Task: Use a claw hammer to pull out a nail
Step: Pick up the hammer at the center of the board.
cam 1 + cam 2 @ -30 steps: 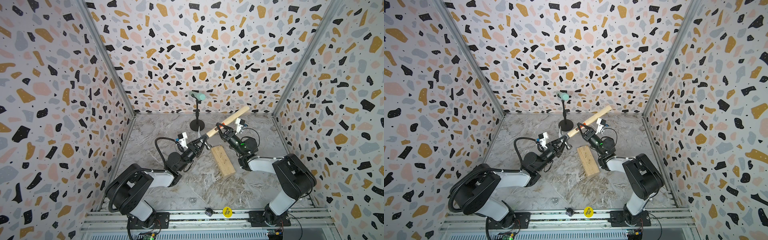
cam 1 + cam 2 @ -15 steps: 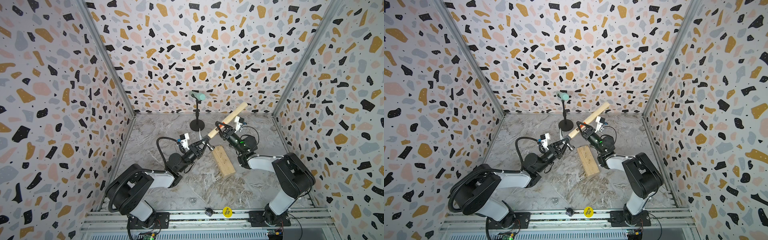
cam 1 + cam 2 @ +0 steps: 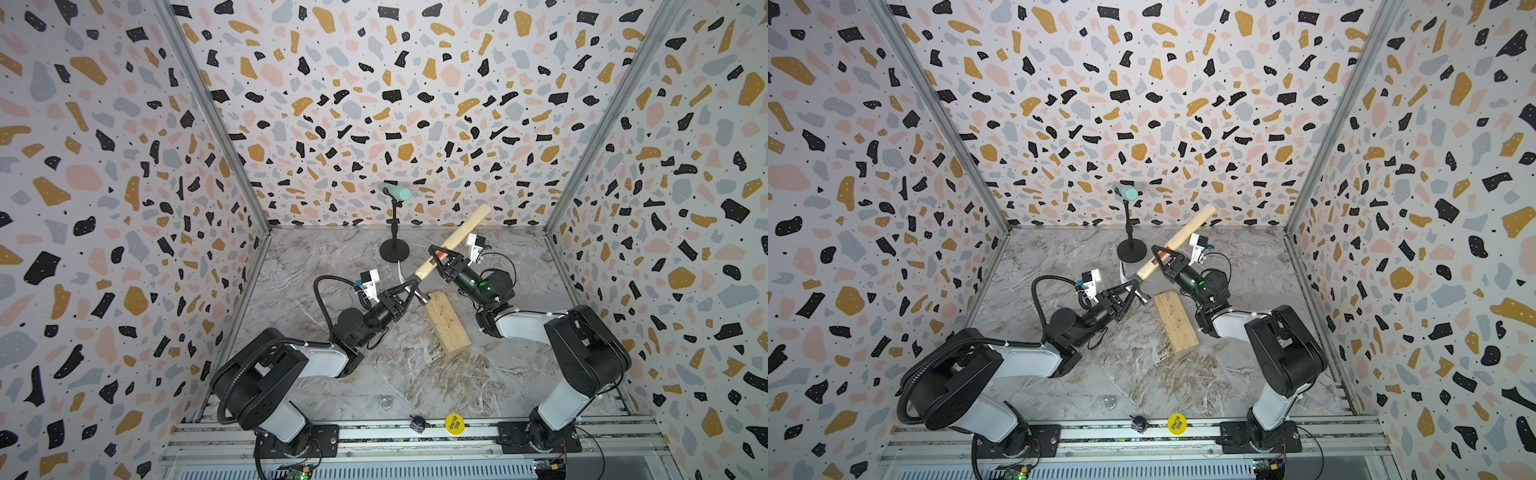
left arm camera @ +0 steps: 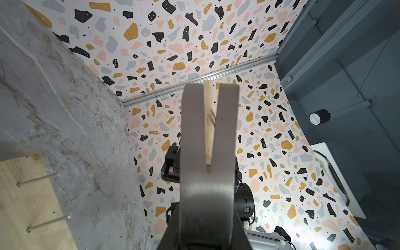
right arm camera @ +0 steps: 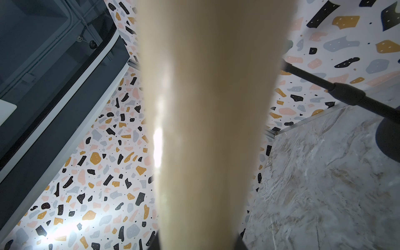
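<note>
While the left arm reaches in from the lower left of a top view, the left gripper (image 3: 410, 287) sits a little left of centre, its fingers closed on the claw hammer (image 3: 459, 236) at the neck just under the steel head. Above it, a black microphone stand (image 3: 394, 251) rises from the marbled floor (image 3: 332, 257). The head hangs just beside the upper end of the wooden block (image 3: 449, 324), which lies flat at centre; whether they touch cannot be made out. From the head the pale handle slants up and to the right toward the back wall. Further right, the right gripper (image 3: 439, 255) is clamped around the handle by the orange label. In the left wrist view, the block fills the lower left corner, with an upper nail (image 4: 36, 179) and a lower nail (image 4: 48, 223) sticking out of its face. Both are well apart from the forked claw (image 4: 206, 190), which runs up the middle of the frame with the handle showing through its slot. In the right wrist view, the blurred handle fills the centre and the stand crosses the upper right.
</note>
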Available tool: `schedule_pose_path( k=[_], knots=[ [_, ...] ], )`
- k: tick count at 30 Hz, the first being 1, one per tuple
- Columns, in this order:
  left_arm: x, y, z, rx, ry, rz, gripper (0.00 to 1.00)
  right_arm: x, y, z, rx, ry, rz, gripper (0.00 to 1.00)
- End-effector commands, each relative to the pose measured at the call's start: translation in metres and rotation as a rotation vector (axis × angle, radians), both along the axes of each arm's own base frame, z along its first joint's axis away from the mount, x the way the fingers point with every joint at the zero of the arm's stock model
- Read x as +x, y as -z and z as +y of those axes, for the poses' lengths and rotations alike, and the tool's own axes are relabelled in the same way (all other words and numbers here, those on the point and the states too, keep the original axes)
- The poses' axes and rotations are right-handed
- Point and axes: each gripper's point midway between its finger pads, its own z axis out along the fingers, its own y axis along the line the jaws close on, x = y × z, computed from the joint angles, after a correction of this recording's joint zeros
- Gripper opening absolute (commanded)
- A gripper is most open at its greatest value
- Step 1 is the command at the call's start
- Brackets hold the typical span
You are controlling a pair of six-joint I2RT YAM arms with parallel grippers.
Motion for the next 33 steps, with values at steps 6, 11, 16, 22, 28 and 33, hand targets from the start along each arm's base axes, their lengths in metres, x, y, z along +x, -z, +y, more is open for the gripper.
schedule_pose_path(
  k=[6, 11, 16, 22, 28, 33],
  knots=[
    [-0.019, -0.039, -0.001, -0.056, 0.047, -0.150, 0.12, -0.016, -0.053, -0.005, 0.030, -0.012, -0.147, 0.00],
    [-0.019, -0.041, -0.001, -0.058, 0.045, -0.153, 0.21, -0.019, -0.058, -0.008, 0.027, -0.008, -0.155, 0.00],
    [-0.018, -0.039, -0.001, -0.051, 0.042, -0.148, 0.28, -0.021, -0.067, -0.014, 0.026, 0.002, -0.169, 0.00],
    [-0.016, -0.036, -0.001, -0.043, 0.039, -0.142, 0.42, -0.023, -0.075, -0.020, 0.026, 0.010, -0.182, 0.00],
    [-0.016, -0.036, 0.000, -0.039, 0.038, -0.141, 0.51, -0.023, -0.079, -0.025, 0.025, 0.018, -0.191, 0.00],
    [-0.012, -0.027, 0.004, 0.016, 0.021, -0.126, 0.55, -0.024, -0.088, -0.030, 0.017, 0.026, -0.219, 0.00]
  ],
)
